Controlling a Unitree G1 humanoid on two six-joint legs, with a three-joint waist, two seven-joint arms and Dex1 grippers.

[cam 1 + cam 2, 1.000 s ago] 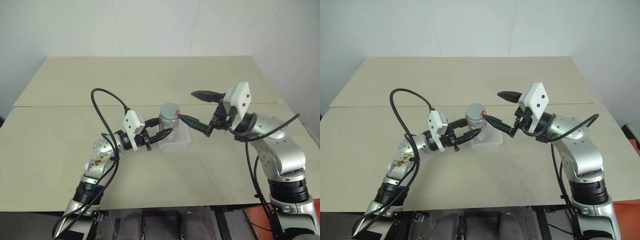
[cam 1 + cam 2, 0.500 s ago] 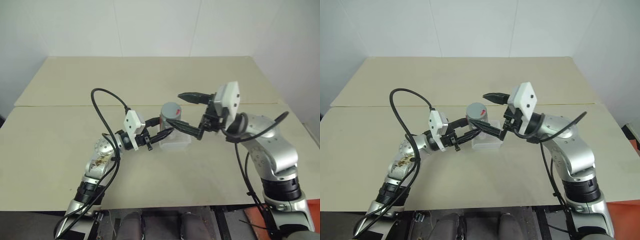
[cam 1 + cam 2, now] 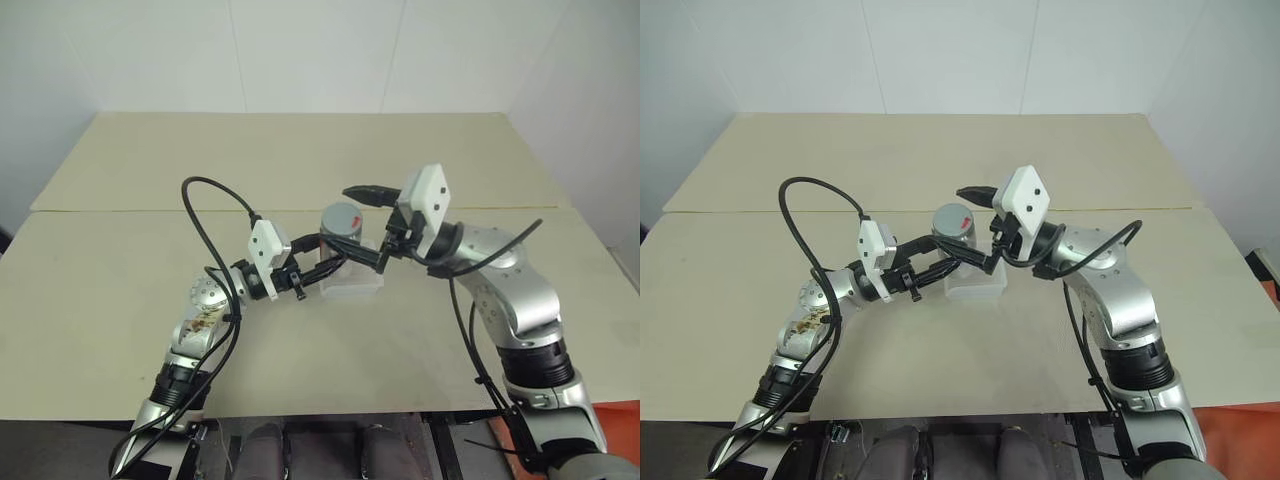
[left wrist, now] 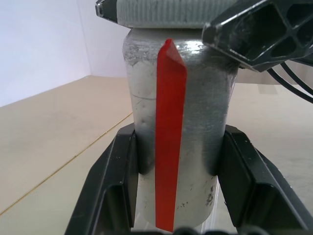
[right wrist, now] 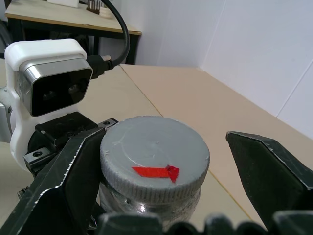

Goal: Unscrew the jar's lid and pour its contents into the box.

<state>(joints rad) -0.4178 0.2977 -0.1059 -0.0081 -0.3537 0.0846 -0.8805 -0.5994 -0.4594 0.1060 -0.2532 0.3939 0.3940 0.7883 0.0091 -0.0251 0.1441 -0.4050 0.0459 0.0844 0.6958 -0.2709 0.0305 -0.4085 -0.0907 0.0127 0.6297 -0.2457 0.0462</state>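
The silvery-grey jar (image 3: 338,240) stands upright, held just above the clear box (image 3: 360,286). My left gripper (image 3: 328,256) is shut on the jar's body, one black finger (image 4: 112,186) pressed to each side of the jar (image 4: 178,122), which bears a red stripe. The grey lid (image 5: 154,152) with its red mark sits on the jar. My right gripper (image 3: 338,220) is open, and its fingers (image 5: 63,181) straddle the lid with a gap at only one side. The contents are hidden inside the jar.
The beige table (image 3: 300,160) stretches wide around the box, with a seam running across behind the jar. A black cable (image 3: 205,215) loops up from my left forearm. White walls close the scene at the far side.
My right gripper has moved left, from beside the jar to either side of the lid, still open. The left gripper and the jar have stayed put.
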